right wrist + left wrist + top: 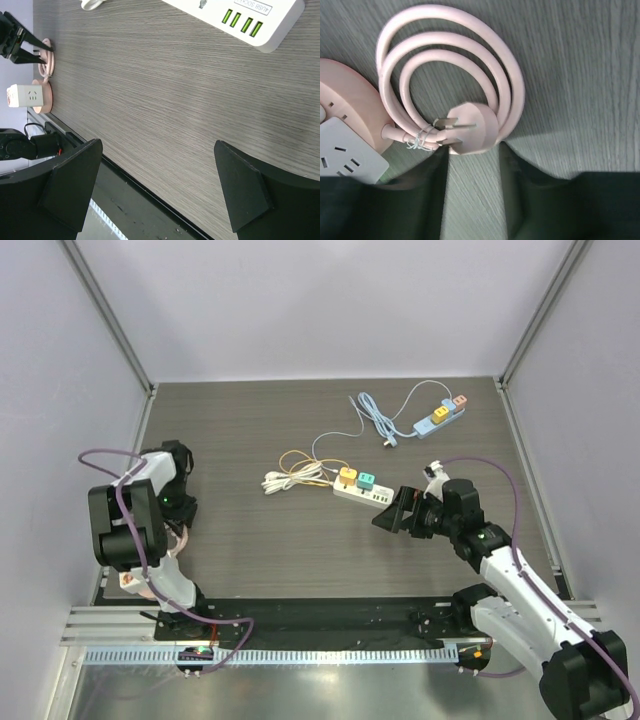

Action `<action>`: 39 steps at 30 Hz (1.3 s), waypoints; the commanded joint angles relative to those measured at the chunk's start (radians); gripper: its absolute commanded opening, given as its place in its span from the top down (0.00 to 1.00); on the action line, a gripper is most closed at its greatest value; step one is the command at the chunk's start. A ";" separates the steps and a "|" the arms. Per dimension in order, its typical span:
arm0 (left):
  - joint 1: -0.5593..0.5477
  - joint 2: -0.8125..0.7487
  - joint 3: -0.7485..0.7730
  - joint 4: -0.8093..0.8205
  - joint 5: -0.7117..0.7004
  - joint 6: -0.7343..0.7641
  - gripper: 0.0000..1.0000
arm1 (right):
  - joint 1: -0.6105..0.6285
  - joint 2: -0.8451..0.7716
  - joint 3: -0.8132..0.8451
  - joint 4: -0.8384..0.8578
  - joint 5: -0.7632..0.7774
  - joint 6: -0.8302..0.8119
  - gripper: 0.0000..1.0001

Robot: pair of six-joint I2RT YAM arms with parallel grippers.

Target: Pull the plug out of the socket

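Plugs to pull: yellow plug (347, 477) and teal plug (366, 480) stand seated in white power strip (378, 497), mid-tabletop (250, 440). Right fingers (70, 185), spread wide and empty, face its USB end for approach. Left fingers (422, 200), partly parted and grasping nothing, hover by pink plug (472, 128).

Left arm (130, 530) black-and-white; right arm (520, 580) white links, black joints; purple cables (519, 505); fingers (70, 185) matte black.
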 commanded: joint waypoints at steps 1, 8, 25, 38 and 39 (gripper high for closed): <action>0.008 0.043 0.032 0.146 0.043 0.053 0.69 | -0.004 0.016 0.049 0.014 0.022 -0.014 0.00; -0.035 0.015 0.015 0.241 0.108 0.177 1.00 | -0.004 0.039 0.045 0.013 0.053 -0.007 0.00; -0.023 -0.196 -0.014 0.239 0.172 0.314 0.38 | -0.004 0.085 0.065 0.020 0.038 -0.042 0.00; 0.186 -0.170 -0.071 0.266 0.281 0.389 0.24 | -0.004 0.102 0.062 0.034 -0.062 -0.067 0.00; 0.184 -0.154 -0.074 0.269 0.289 0.385 0.23 | -0.004 0.102 0.063 0.036 -0.063 -0.067 0.00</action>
